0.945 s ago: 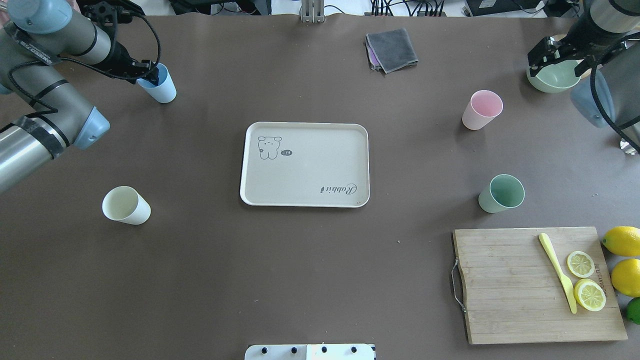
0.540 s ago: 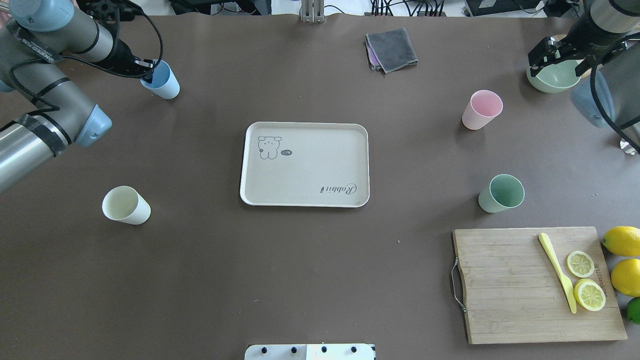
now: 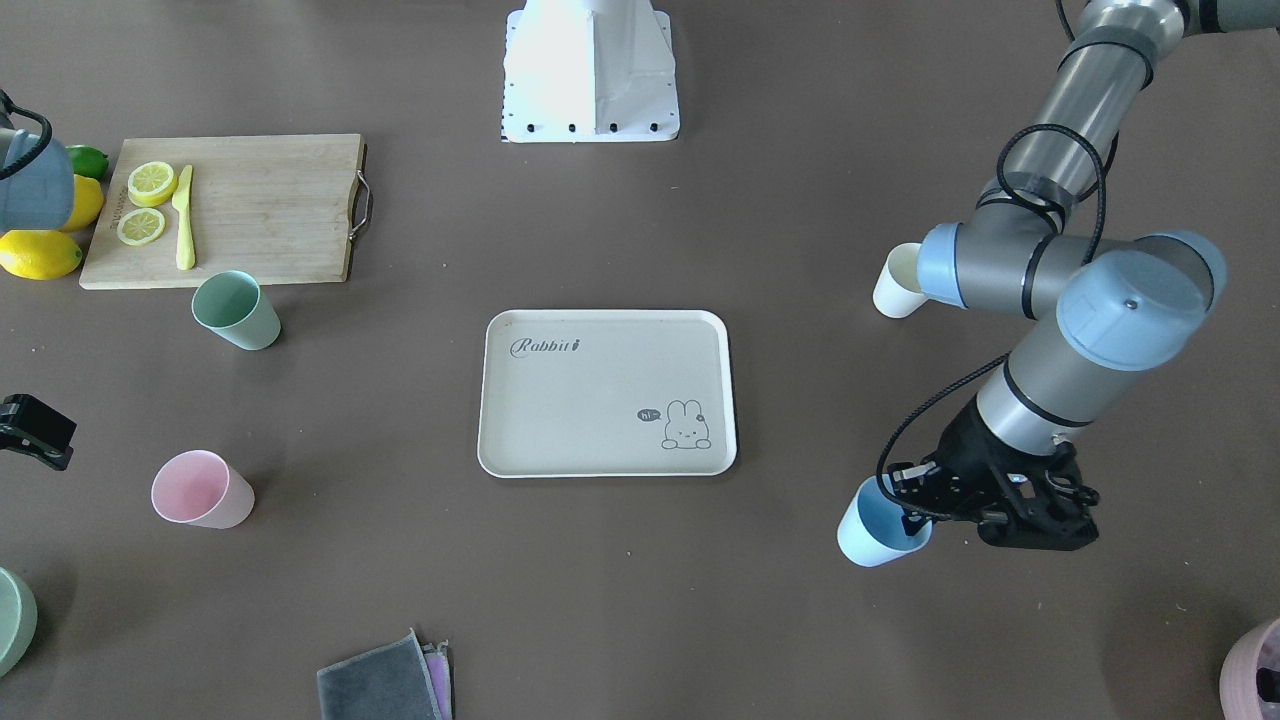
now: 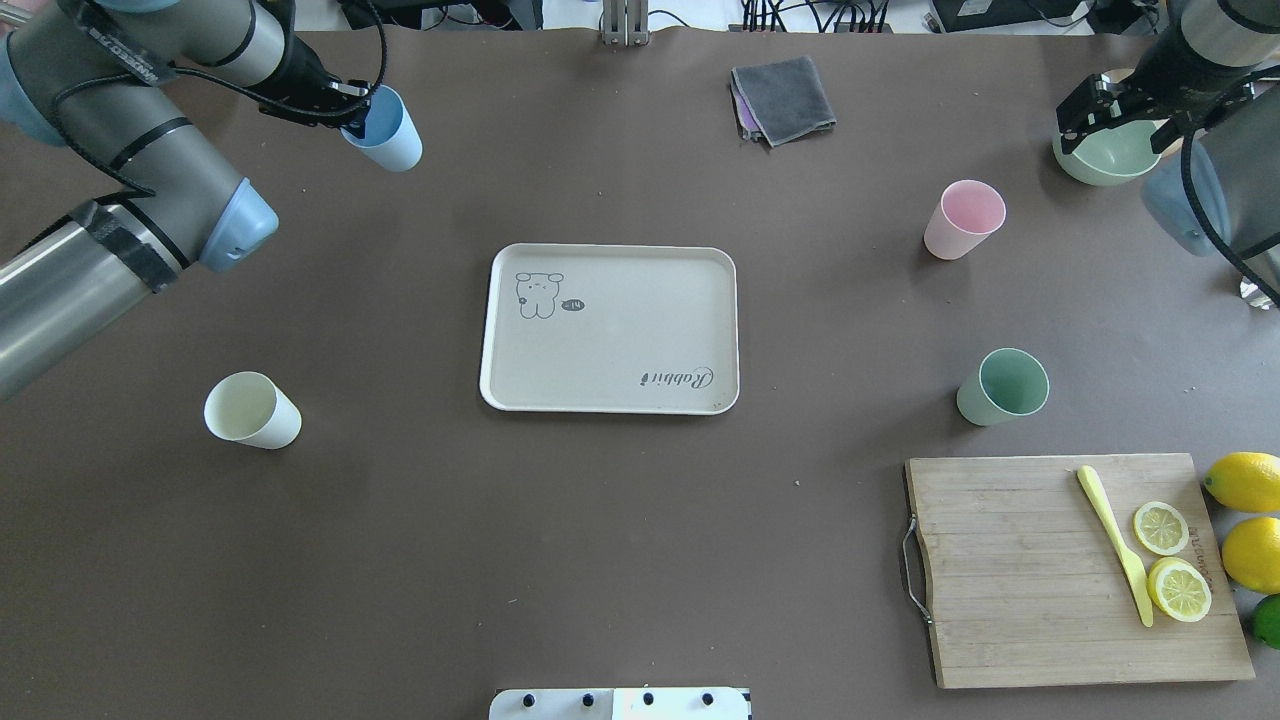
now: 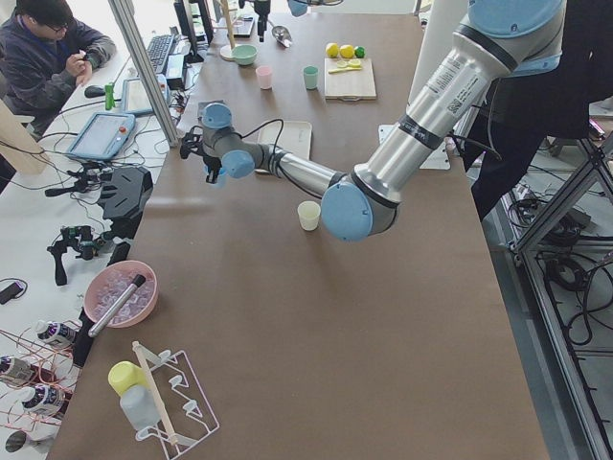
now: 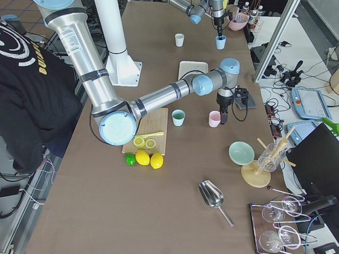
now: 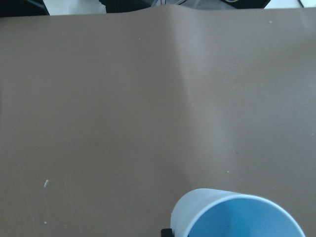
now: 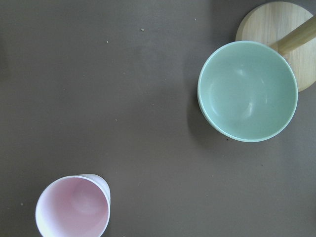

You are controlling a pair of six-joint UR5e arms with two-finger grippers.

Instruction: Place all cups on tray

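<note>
My left gripper (image 4: 352, 108) is shut on the rim of the light blue cup (image 4: 388, 135) and holds it tilted at the far left of the table, left of the tray (image 4: 610, 340). This cup also shows in the front view (image 3: 875, 528) and the left wrist view (image 7: 237, 215). The beige tray (image 3: 590, 400) is bare. The cream cup (image 4: 250, 410) stands near left. The pink cup (image 4: 965, 220) and pale green cup (image 4: 1003, 387) stand to the right of the tray. My right gripper (image 4: 1110, 112) is open and empty over bare table between the pink cup and a green bowl (image 4: 1105, 155).
A wooden cutting board (image 4: 1020, 570) with lemon slices and a yellow knife lies near right, with whole lemons (image 4: 1245, 482) beside it. A grey cloth (image 4: 783, 98) lies at the far middle. A mauve-pink pot (image 3: 1255, 670) is cut off at the far left corner.
My left gripper has carried the light blue cup rightward and toward the far edge in the overhead view. The right arm and the other cups have not moved.
</note>
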